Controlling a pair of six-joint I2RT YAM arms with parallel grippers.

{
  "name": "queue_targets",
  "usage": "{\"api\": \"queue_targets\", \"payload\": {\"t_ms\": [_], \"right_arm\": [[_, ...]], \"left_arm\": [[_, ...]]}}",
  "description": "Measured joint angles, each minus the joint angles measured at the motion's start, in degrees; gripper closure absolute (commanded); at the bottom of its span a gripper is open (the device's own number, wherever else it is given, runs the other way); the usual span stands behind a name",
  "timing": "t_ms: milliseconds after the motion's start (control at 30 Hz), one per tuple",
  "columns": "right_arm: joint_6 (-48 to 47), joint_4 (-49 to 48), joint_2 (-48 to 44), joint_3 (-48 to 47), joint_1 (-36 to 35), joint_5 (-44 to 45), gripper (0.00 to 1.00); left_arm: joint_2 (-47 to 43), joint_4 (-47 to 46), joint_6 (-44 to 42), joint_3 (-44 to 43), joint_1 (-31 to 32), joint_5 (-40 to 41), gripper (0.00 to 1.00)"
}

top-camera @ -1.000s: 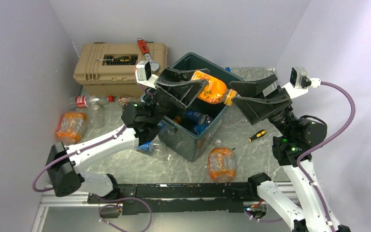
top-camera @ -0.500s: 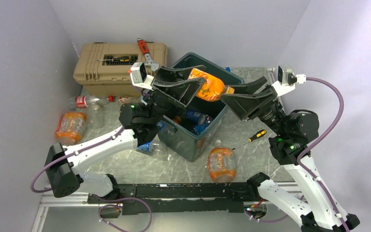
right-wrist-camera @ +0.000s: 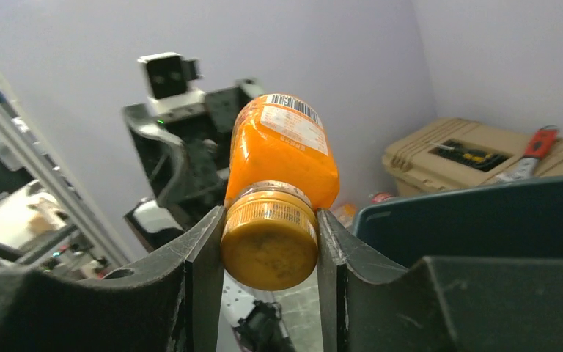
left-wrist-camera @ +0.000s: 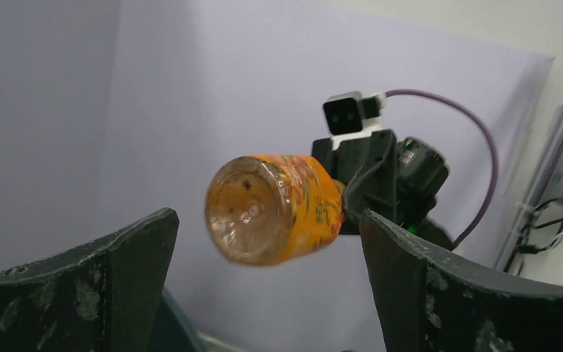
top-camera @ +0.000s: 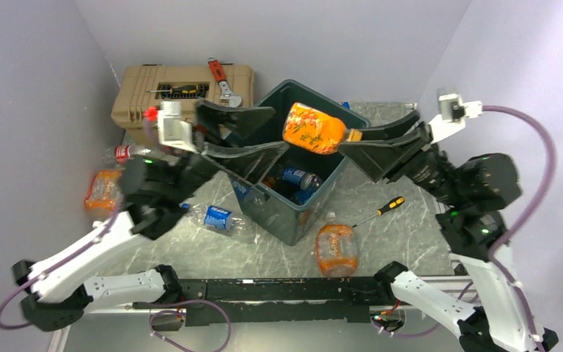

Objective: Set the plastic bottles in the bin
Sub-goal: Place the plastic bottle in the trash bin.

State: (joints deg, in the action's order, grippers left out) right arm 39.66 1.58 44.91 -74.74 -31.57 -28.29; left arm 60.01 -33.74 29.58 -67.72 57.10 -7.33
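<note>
We are viewing a two-arm robot from above, working over a marbled desk point(top-camera: 403, 242) between pale walls. We are gripping an orange-labelled bottle point(top-camera: 311, 128) by its cap with the right end effector point(top-camera: 350, 137), its jaws sitting narrow; the right wrist view is showing the cap pinched squarely between both pads. The bottle is lying nearly level in the air above the open top of the bin point(top-camera: 293, 216), a dark green-grey tub, and is touching nothing else. The left end effector point(top-camera: 279, 130) is standing wide, its jaws flanking the bottle's base without touching it.

We are judging the bottle empty and very light, with thin clear walls likely to dent under a squeeze; the label is looking slick, while the hard ribbed cap is offering the firmest hold. Held by the cap alone, the long body is hanging out sideways and could swivel in the pads, so we are favouring a release straight over the tub.

Other bottles are lying about: binned bottles point(top-camera: 297, 178) inside the tub; a second orange bottle point(top-camera: 336, 248) in front of it; a blue-labelled bottle point(top-camera: 216, 216) at its left; a crushed orange bottle point(top-camera: 106, 192) and a red-labelled bottle point(top-camera: 126, 152) by the left wall. A tan toolbox point(top-camera: 183, 92) is carrying a red wrench point(top-camera: 218, 72); a yellow-handled screwdriver point(top-camera: 388, 207) is lying on the desk.
</note>
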Motion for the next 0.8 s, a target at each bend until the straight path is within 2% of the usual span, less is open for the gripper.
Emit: {"api": "queue_targets", "payload": {"t_ms": [100,167,300,467,567,800], "right_arm": [[-6.12,17.57,3.72,-14.23,0.02,1.57,1.00],[-9.68,27.47,6.10,-22.91,0.02,2.51,1.00],[-14.03,42.62,9.01,-31.01,0.02,4.35,1.00],[-16.52,53.62,15.02,-33.66,0.02,4.83,1.00],[-17.33,56.98,19.34,-33.90,0.00,4.70,1.00],[-17.57,58.62,24.41,-34.07,-0.61,3.69,1.00]], "left_arm": [[-4.26,18.62,-12.04,-9.75,0.00,-0.33,0.01],[-4.02,33.64,-23.06,-22.27,0.00,-0.42,0.01],[-3.50,50.21,-39.41,-35.69,0.00,-0.92,0.01],[-2.32,61.29,-56.11,-35.12,0.00,-6.56,0.01],[4.02,67.47,-63.36,-36.72,0.00,-9.31,0.00],[17.62,75.95,-71.60,-40.13,0.70,-12.35,0.01]]}}
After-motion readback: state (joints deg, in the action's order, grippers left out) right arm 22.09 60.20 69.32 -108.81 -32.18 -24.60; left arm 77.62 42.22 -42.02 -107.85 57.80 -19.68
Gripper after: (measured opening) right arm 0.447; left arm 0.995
